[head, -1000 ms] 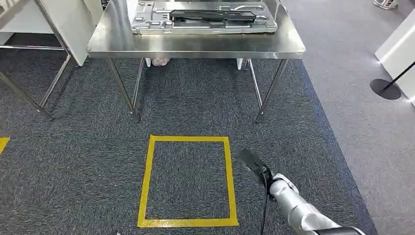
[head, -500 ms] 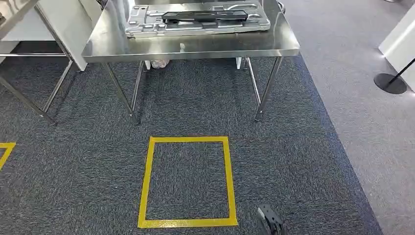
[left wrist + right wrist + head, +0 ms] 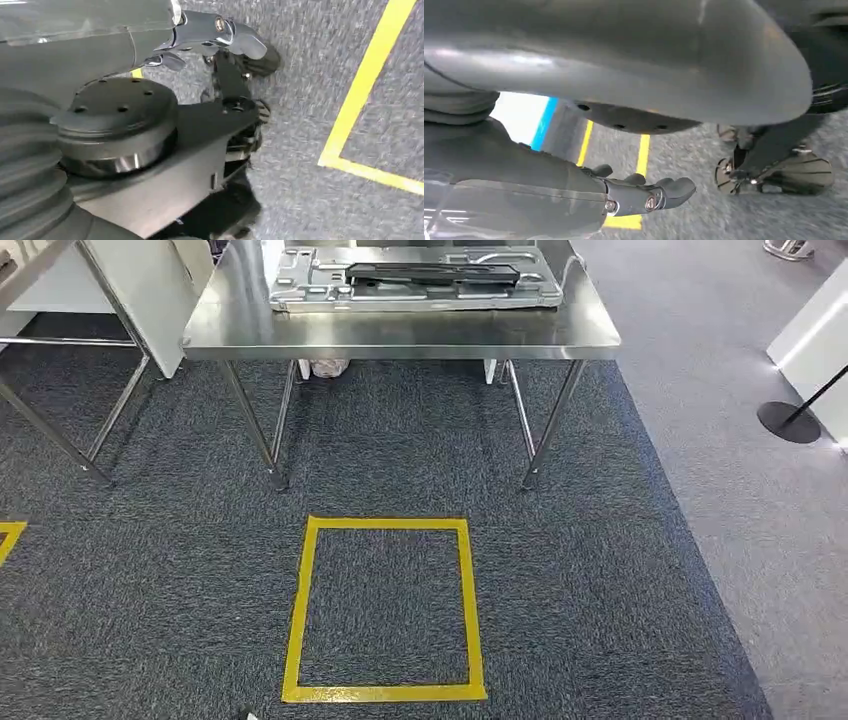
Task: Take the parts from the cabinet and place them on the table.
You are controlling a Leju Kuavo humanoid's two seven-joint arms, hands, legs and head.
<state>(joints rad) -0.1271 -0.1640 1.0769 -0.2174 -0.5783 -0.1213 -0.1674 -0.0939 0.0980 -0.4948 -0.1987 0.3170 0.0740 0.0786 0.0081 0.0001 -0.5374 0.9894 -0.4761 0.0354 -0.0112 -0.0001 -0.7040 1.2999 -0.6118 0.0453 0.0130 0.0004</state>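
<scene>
A flat grey metal part [image 3: 415, 292] lies on the steel table [image 3: 400, 332] ahead, and a long black part [image 3: 432, 273] rests on top of it. My left hand [image 3: 220, 37] hangs low over the grey carpet, its fingers loosely extended with nothing in them. My right hand [image 3: 646, 196] also hangs over the carpet near yellow tape, fingers stretched out and empty. Both hands are far below the table.
A yellow tape square [image 3: 297, 610] marks the carpet in front of the table. At the left stand a white panel [image 3: 140, 290] and the legs of another steel table [image 3: 60, 435]. At the right are a black stanchion base [image 3: 788, 422] and a white unit [image 3: 815, 330].
My right arm, raised over the carpet a second ago, has dropped out of the head view. The head camera has swayed slightly; the parts on the table stay put.
</scene>
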